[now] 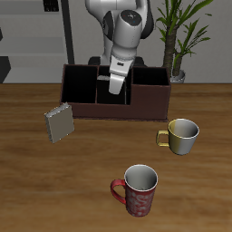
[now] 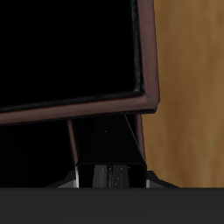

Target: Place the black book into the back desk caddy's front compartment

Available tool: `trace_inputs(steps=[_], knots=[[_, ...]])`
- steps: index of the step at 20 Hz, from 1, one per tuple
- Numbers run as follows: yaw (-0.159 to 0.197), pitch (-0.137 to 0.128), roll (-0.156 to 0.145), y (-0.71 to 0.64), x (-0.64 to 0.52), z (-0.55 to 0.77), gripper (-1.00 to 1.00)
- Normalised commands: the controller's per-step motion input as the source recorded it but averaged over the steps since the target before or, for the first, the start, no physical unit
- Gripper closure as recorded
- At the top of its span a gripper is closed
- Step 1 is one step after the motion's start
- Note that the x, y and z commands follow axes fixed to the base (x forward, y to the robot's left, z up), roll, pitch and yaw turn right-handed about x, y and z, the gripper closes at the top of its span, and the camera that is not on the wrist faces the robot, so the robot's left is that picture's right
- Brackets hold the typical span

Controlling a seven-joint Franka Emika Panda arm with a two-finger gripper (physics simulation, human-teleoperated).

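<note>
Hung over the wide dark reddish-brown wooden desk caddy (image 1: 116, 92), end effector (image 1: 116, 88) apparently pinching the thin black hardcover book (image 1: 120, 90) upright, long axis vertical, partly inside the compartment below; grip unclear.

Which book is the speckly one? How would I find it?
Find the wide brown desk caddy at the table's back. Just in front of its end stands the grey speckled book, tilted, alone on the wood. The two mugs nearer the front are round; it is flat and square-edged.

Grey speckled book (image 1: 60, 122) upright; yellow mug (image 1: 181, 136), red mug (image 1: 138, 190) nearer front edge; plant (image 1: 181, 36) behind.
</note>
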Motion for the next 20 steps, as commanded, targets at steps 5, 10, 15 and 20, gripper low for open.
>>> trace_inputs(steps=[5,10,15,20], knots=[[-0.020,0.039,-0.006,-0.03,0.00,-0.06,-1.00],[-0.044,-0.002,-0.009,-0.05,0.05,0.04,-1.00],[-0.023,-0.019,0.004,0.02,0.03,0.12,-1.00],[-0.018,-0.014,-0.001,-0.03,0.00,0.09,-1.00]])
